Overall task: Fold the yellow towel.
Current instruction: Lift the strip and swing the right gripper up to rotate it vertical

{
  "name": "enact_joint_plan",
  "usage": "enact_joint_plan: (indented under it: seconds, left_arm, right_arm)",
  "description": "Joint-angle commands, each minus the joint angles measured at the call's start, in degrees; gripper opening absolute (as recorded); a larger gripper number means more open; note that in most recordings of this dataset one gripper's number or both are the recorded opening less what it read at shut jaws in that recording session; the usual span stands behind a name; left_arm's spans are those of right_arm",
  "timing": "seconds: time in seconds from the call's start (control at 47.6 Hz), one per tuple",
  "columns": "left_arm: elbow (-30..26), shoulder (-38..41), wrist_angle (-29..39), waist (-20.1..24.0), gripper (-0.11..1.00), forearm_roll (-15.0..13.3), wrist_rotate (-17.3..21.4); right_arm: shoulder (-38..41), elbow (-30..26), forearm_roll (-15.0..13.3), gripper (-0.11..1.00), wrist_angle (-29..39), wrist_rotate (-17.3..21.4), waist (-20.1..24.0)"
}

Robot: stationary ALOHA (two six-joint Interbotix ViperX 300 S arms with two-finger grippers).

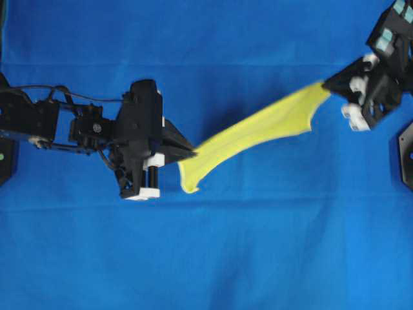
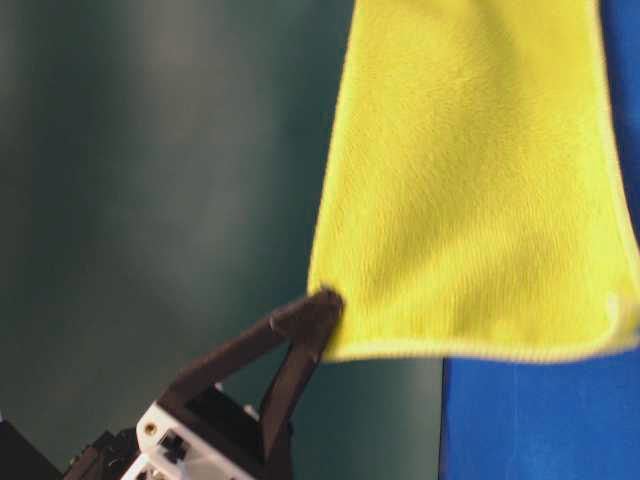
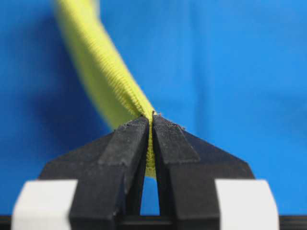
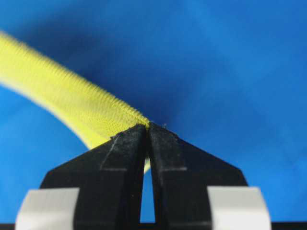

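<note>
- The left gripper (image 1: 188,154) sits left of centre in the overhead view, its black fingers pointing right and pressed together on one corner of the yellow towel (image 1: 258,129)
- The left wrist view confirms the pinch – the two black fingertips (image 3: 132,139) meet with only the thin yellow hem caught between them, and the cloth runs away up and to the left as a narrow band seen edge-on
- From that corner the towel stretches as a taut strip, rising diagonally to the upper right over the blue table (image 1: 206,258); it hangs between the two arms rather than lying flat, and its lower edge sags in a shallow curve
- In the table-level view the towel (image 2: 480,190) hangs as a broad yellow sheet with its paler hem along the bottom, and a black fingertip (image 2: 310,320) touches its lower left corner
- The right gripper (image 1: 328,84) is at the upper right of the overhead view, also clamped shut on the towel's far corner
- The right wrist view shows the same kind of hold – fingertips (image 4: 127,139) closed on the hem, with the cloth (image 4: 62,96) leading off to the left above the blue surface
</note>
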Motion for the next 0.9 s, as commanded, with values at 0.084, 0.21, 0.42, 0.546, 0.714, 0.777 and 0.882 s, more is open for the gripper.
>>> enact_joint_plan:
  seconds: [0.084, 0.21, 0.42, 0.546, 0.714, 0.777, 0.882]
  left_arm:
    - [-2.5, 3.4, -4.7, -3.3, 0.02, 0.0, 1.1]
    - [-4.7, 7.5, -7.1, -4.9, 0.02, -0.1, 4.0]
    - [-9.1, 12.3, -9.5, -6.3, 0.02, -0.1, 8.2]
    - [-11.7, 14.4, -9.7, -6.3, 0.02, 0.0, 8.6]
    - [-13.4, 15.6, -9.7, -6.3, 0.02, 0.0, 8.6]
    - [-13.5, 15.9, -9.8, -6.2, 0.02, -0.1, 8.6]
    - [-14.1, 16.7, -10.6, -6.2, 0.02, -0.1, 8.7]
  right_arm:
    - [4.5, -4.5, -3.7, 0.03, -6.9, -0.2, -5.1]
    - [9.1, -8.3, -5.0, 0.03, -11.1, -0.5, -6.5]
    - [18.4, -15.4, -6.4, 0.03, -14.2, -0.6, -7.0]
    - [23.0, -20.0, -6.4, 0.03, -14.5, -0.6, -7.0]
    - [25.8, -23.0, -6.4, 0.03, -14.4, -0.6, -7.0]
    - [25.8, -23.0, -6.4, 0.03, -14.3, -0.6, -7.0]
    - [25.0, -22.1, -6.4, 0.03, -14.0, -0.6, -7.1]
